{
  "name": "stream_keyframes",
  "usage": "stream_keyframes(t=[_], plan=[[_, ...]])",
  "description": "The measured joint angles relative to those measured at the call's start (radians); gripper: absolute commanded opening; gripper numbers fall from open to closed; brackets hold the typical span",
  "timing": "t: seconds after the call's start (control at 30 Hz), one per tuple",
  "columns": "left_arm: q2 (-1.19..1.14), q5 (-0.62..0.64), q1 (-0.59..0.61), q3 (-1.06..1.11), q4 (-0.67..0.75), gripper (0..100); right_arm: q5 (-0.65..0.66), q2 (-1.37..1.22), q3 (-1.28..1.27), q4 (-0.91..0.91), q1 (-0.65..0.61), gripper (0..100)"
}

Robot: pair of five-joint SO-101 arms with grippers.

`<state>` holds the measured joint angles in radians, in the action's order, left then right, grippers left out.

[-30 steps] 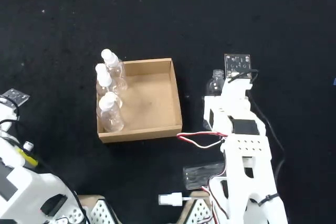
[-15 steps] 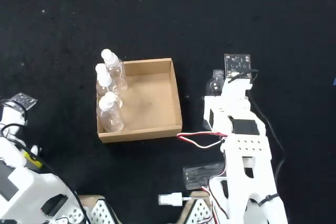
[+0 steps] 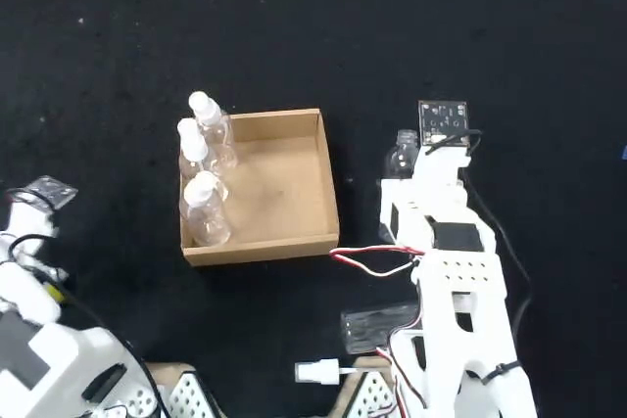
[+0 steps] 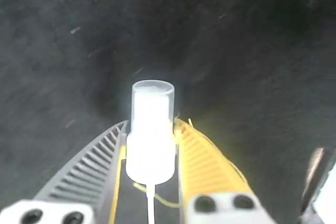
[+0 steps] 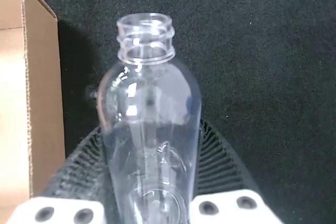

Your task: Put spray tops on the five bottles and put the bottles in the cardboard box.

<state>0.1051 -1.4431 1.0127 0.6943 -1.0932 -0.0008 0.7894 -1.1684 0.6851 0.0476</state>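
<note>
My left gripper (image 4: 151,124) is shut on a white spray top (image 4: 151,109) with its thin tube trailing back between the fingers, held over bare black cloth; the left arm (image 3: 29,271) stands at the table's left front. My right gripper (image 5: 151,130) is shut on a clear bottle (image 5: 149,90) with an open neck, held upright (image 3: 403,150) just right of the cardboard box (image 3: 294,183). Three capped bottles (image 3: 204,205) stand along the box's left wall. A loose spray top (image 3: 318,372) lies at the front edge.
A clear plastic piece (image 3: 377,328) lies on the cloth beside the right arm's base, just behind the loose spray top. Red and white wires (image 3: 367,259) loop out from the right arm toward the box's near right corner. Black cloth stretches behind the box.
The left arm has closed its gripper on the spray top. The right arm and its bottle have stayed still.
</note>
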Motion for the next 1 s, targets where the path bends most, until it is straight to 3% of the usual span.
stream_keyframes(t=[0.33, 0.5, 0.63, 0.73, 1.0], plan=[[0.367, 0.12, -0.084, -0.002, -0.161, 3, 0.0, 0.0, 0.0, 0.0, 0.0, 1.0], [0.488, 0.42, -0.21, 0.0, -0.204, 3, -0.003, 0.032, -0.008, 0.003, 0.0, 1.0], [0.608, 0.772, -0.253, 0.0, -0.15, 3, -0.003, 0.16, -0.025, 0.061, -0.02, 1.0], [0.715, 0.967, -0.267, 0.0, -0.101, 3, -0.003, 0.288, -0.075, 0.083, -0.038, 1.1], [1.007, 1.234, -0.381, 0.0, 0.049, 3, -0.003, 0.66, -0.097, 0.089, -0.054, 1.1]])
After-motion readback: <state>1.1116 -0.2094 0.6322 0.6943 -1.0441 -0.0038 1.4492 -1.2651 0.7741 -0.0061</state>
